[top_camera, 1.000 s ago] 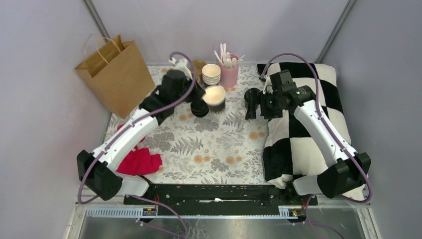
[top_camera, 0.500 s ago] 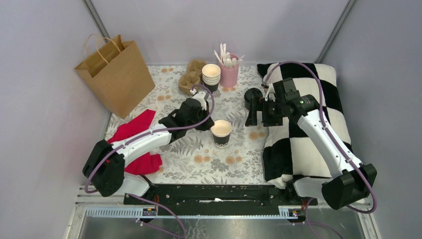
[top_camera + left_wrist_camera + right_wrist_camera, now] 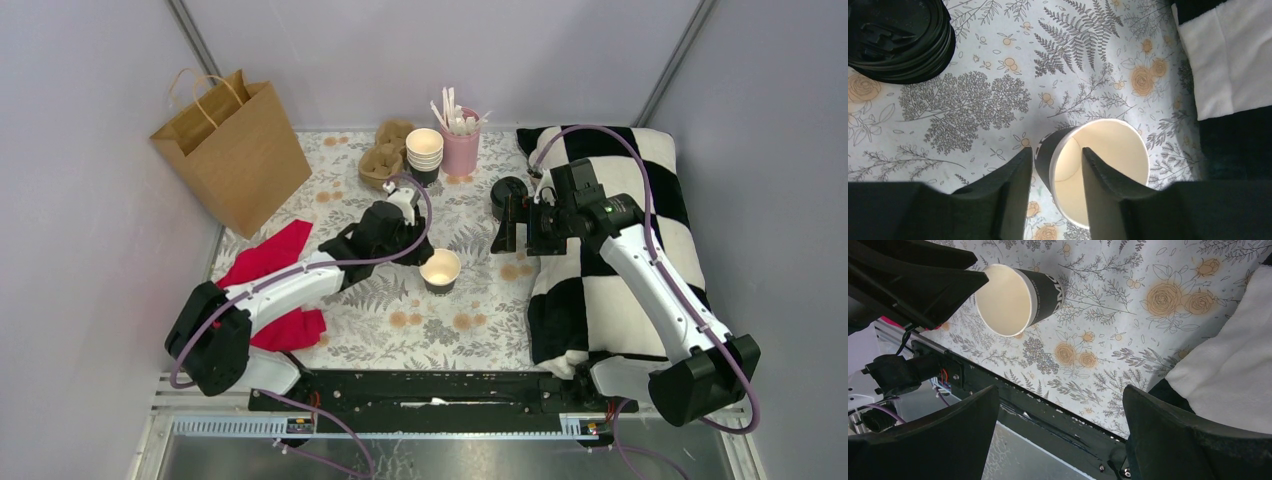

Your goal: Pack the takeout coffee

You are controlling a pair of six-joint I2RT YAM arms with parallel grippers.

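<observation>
Paper cup (image 3: 1108, 150) wall is straddled by left gripper (image 3: 1056, 151), jaws parted; right gripper (image 3: 1060, 390) is spread wide; floral tablecloth (image 3: 973, 100) underneath.

Robotics lab test cell, plain grey enclosure walls (image 3: 80, 250), metal frame posts (image 3: 195, 40), black mounting rail (image 3: 400, 385)

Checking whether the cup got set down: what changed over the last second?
The left tool carried the lidless cup from beside the cup stack to the table's middle, set it down and loosened its jaws, which now straddle the rim. The right tool stayed open by the lid stack.
</observation>
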